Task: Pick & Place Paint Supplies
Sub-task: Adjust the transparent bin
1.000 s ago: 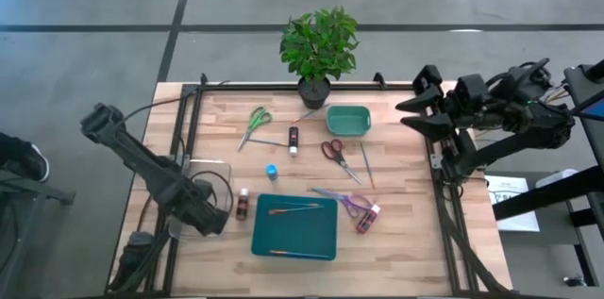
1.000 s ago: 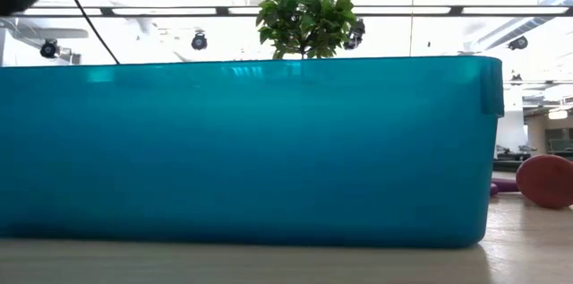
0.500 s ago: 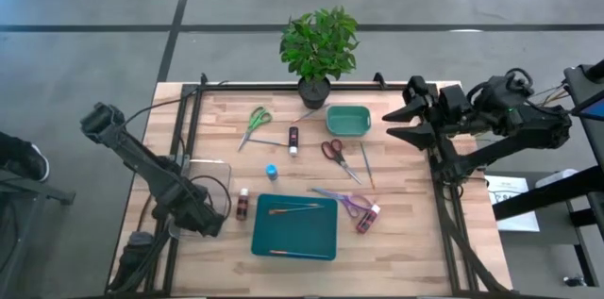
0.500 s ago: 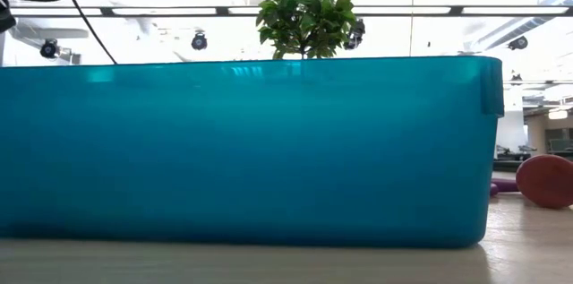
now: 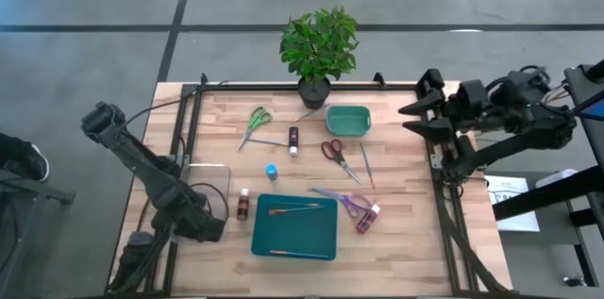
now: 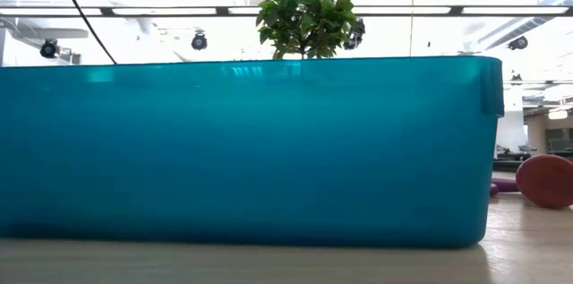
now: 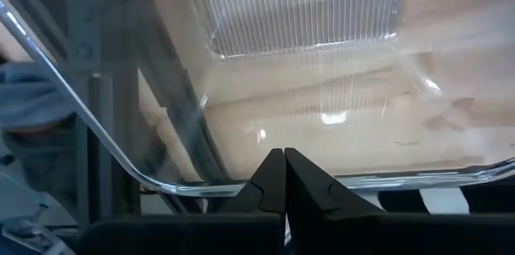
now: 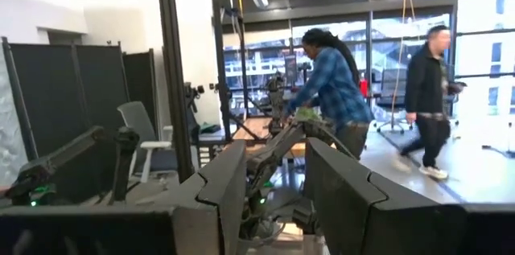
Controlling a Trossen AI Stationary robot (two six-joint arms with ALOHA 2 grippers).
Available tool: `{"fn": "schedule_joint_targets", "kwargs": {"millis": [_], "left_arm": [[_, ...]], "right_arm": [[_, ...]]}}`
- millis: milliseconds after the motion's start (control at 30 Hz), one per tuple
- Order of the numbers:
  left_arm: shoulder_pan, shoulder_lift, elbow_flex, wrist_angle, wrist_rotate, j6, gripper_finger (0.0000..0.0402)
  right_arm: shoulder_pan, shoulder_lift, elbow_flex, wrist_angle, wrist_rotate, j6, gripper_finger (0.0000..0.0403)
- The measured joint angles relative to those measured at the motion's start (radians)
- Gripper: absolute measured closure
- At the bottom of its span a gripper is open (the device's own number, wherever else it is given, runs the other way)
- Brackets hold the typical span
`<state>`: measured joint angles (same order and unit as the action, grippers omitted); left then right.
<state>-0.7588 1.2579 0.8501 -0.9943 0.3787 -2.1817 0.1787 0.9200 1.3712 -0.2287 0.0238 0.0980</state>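
Both tools are hanging away from the paint supplies, the left one holding the clear tray.

The left tool point(image 5: 209, 226), pinched fully together, is gripping the rim of the clear tray point(image 5: 219, 169) at the counter's point(image 5: 406, 242) near left; the right tool point(image 5: 422, 110), fingers partly spread and empty, is hanging off the far right edge. Two thin brushes point(image 5: 293, 208) are lying in the teal bin point(image 5: 294, 240) at near centre. The dark red bottle point(image 5: 243, 205) is standing just left of the bin, near the left tool; the blue bottle point(image 5: 271, 173) and black bottle point(image 5: 293, 140) are standing farther back, and the pinkish bottle point(image 5: 369, 217) is lying right of the bin. The bottles are probably light, stiff and slick, best pinched across the body; the brushes would likely roll, so mid-handle seems best.
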Motion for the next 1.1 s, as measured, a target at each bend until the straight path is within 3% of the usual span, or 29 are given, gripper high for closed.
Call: {"fn": "schedule_joint_targets", "kwargs": {"millis": [300, 1100], "left_arm": [[-0.043, 0.0, 0.0, 0.051, 0.045, -0.037, 0.0401], [-0.044, 0.0, 0.002, 0.125, 0.016, -0.036, 0.0401]], "right_arm": [[0.0, -0.042, 0.0, -0.001, 0.0, -0.013, 0.0274], [0.0, -0.048, -0.02, -0.006, 0.002, -0.023, 0.0274]]}}
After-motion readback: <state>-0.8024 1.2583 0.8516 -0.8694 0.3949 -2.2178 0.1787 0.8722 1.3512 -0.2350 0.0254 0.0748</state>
